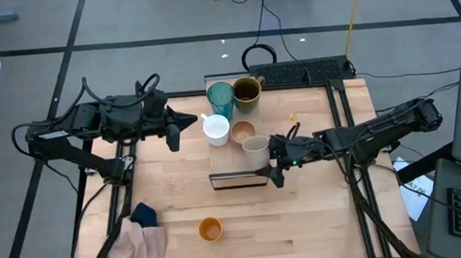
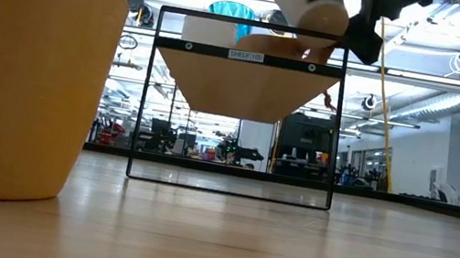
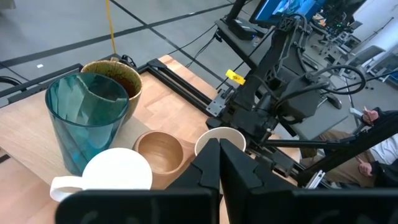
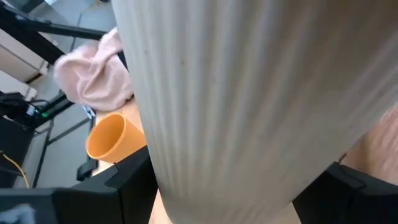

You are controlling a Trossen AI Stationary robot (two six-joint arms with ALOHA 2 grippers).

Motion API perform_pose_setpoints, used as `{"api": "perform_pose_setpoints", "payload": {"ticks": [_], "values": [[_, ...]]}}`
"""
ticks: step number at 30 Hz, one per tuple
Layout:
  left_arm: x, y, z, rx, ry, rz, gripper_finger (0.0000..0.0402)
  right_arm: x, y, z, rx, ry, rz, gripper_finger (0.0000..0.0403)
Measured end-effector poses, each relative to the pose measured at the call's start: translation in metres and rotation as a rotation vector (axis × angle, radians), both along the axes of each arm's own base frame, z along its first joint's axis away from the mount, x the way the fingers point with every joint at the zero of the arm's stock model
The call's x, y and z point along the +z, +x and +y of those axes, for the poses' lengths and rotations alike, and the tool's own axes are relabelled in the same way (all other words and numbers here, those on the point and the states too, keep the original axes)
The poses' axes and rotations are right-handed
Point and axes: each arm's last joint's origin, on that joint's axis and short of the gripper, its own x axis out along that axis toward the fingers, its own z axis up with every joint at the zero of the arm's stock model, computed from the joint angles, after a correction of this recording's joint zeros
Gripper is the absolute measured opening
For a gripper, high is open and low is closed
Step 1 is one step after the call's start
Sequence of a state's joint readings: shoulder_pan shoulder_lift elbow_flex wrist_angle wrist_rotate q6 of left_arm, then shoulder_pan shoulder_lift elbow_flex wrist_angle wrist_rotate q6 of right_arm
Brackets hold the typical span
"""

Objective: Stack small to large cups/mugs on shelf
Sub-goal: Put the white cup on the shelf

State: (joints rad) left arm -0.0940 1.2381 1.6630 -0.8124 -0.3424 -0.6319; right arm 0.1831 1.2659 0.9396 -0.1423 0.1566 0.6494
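Observation:
The light-wood shelf (image 1: 235, 168) stands mid-table, its dark open end (image 2: 240, 121) toward the near edge. On its top stand a teal tumbler (image 1: 220, 98), a dark olive mug (image 1: 247, 90), a white mug (image 1: 217, 130) and a tan wooden cup (image 1: 243, 132). My right gripper (image 1: 272, 154) is shut on the small beige cup (image 1: 256, 151) over the shelf's near part. The small orange cup (image 1: 210, 229) stands on the table near the front edge. My left gripper (image 1: 173, 127) hovers shut, left of the white mug. My right gripper pinches the beige cup's ribbed outer wall (image 4: 236, 93) between its two fingers (image 4: 127, 186), one on each side. The fingers come from the table's right, slanting slightly down. The cup (image 2: 309, 7) sits tilted above the shelf's top; whether its base touches the plank I cannot tell.
A pink cloth (image 1: 141, 250) with a dark blue piece (image 1: 144, 214) lies at the table's near left corner. A keyboard (image 1: 300, 72) lies beyond the far edge. Bare wood spreads between the shelf and the orange cup.

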Motion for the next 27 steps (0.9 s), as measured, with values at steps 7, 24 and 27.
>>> {"api": "perform_pose_setpoints", "payload": {"ticks": [7, 24, 27], "values": [[0.0, 0.0, 0.0, 0.0, 0.0, 0.0, 0.0005, -0.002, -0.001, -0.001, -0.018, -0.027, 0.02, 0.0282], [0.0, 0.0, 0.0, 0.0, 0.0, 0.0, 0.0005, -0.002, 0.0, -0.012, -0.035, -0.108, 0.027, 0.0281], [0.0, 0.0, 0.0, 0.0, 0.0, 0.0, 0.0005, -0.002, 0.0, -0.012, -0.028, -0.125, 0.027, 0.0281]]}}
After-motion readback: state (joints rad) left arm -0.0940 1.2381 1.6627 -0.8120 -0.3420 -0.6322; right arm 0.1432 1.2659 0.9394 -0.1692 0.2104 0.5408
